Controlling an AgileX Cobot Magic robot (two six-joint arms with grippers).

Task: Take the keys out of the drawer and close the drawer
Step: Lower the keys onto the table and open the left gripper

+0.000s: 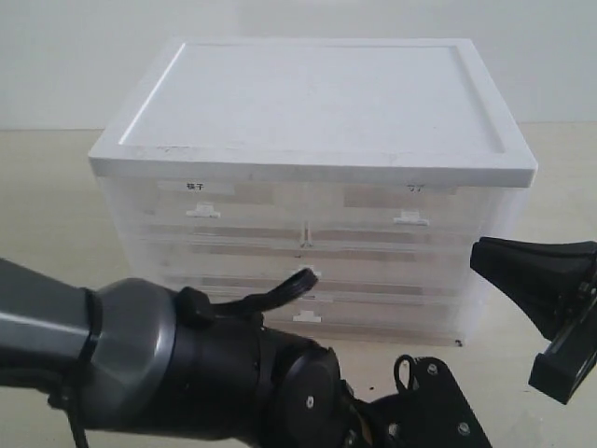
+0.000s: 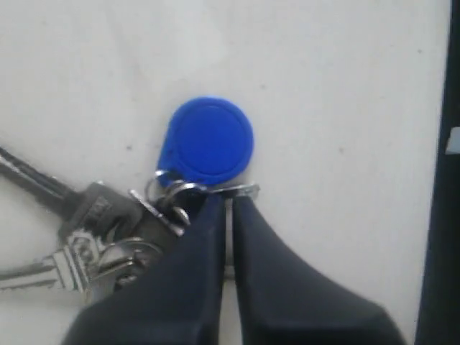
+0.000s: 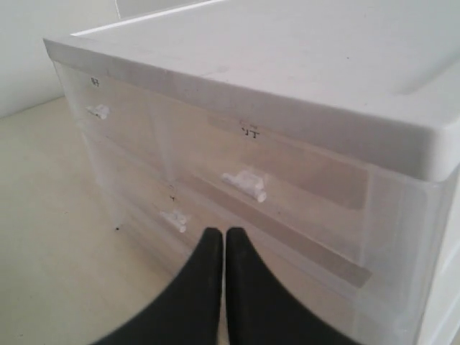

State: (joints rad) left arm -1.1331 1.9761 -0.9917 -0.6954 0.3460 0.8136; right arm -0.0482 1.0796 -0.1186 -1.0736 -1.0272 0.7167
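Exterior: cabinet [image 1: 317,103], every front apparently flush; the drawer [image 1: 410,210] sits top right, just far-left of the right gripper [image 1: 485,257], which belongs to the farther arm. Left wrist: the keys [image 2: 108,212] lie flat on the table [image 2: 345,86], blue fob [image 2: 212,141] beyond the left gripper [image 2: 228,205], its jaws almost together and seemingly nipping the ring. Right wrist: jaws pressed together, empty; the handle [image 3: 244,183] is straight ahead.

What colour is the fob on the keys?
Solid blue, no pattern. The fob on the keys shows best in the left wrist view.
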